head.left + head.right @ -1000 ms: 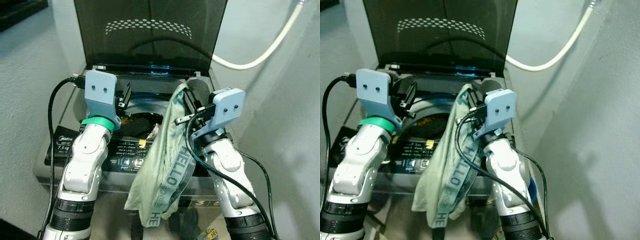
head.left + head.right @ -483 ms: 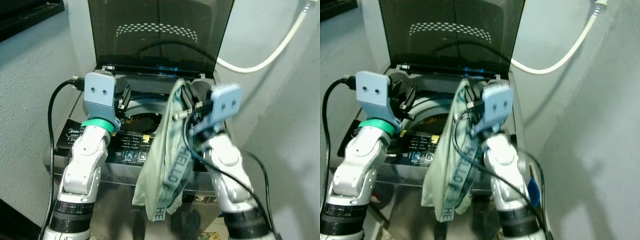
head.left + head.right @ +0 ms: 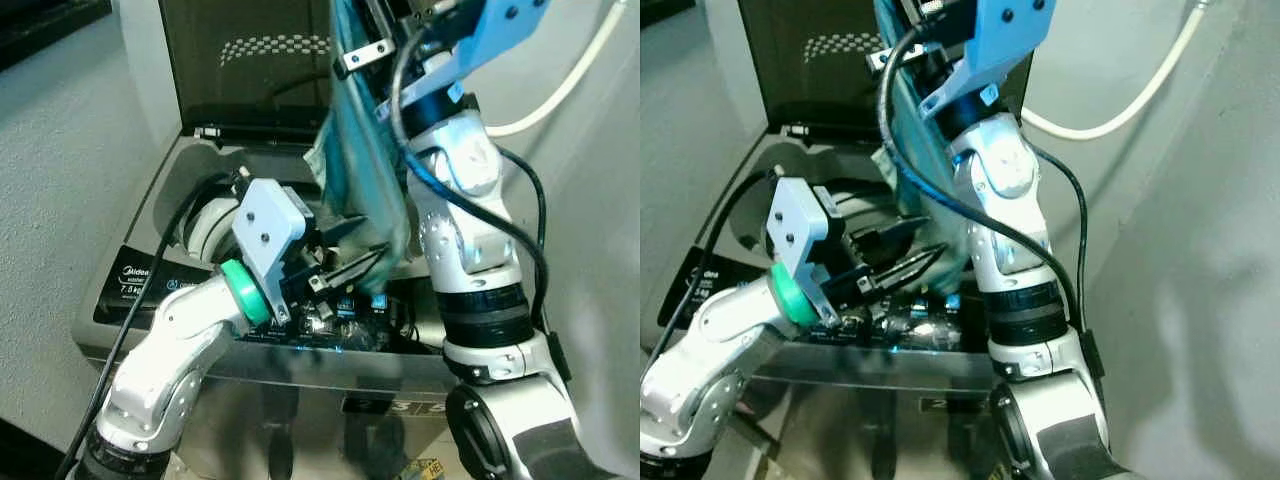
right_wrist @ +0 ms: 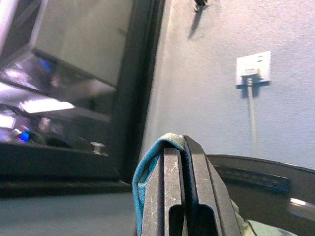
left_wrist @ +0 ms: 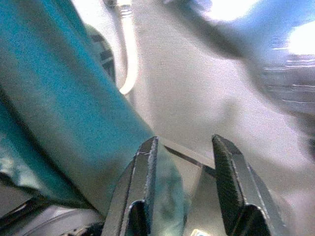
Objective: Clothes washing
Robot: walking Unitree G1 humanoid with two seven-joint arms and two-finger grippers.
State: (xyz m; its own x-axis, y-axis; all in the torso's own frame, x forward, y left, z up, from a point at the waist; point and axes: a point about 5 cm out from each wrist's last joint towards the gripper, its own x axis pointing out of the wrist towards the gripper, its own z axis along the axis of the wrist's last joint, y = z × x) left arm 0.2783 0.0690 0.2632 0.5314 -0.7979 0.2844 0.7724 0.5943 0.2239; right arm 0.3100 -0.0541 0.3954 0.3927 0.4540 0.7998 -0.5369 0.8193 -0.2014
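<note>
Teal garment (image 3: 360,170) is held high over the open washing machine (image 3: 150,290), pinched in the right end effector (image 4: 179,147). Left end effector (image 5: 184,172) is spread beside its lower edge.

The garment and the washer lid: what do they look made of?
The garment, pinched in the right pincer, looks like soft knit fabric, teal-green and matte: it hangs in limp folds. The washer lid looks like dark tinted plastic or glass, glossy; it carries reflections and a dotted pattern. Which of the two, I can't tell.
</note>
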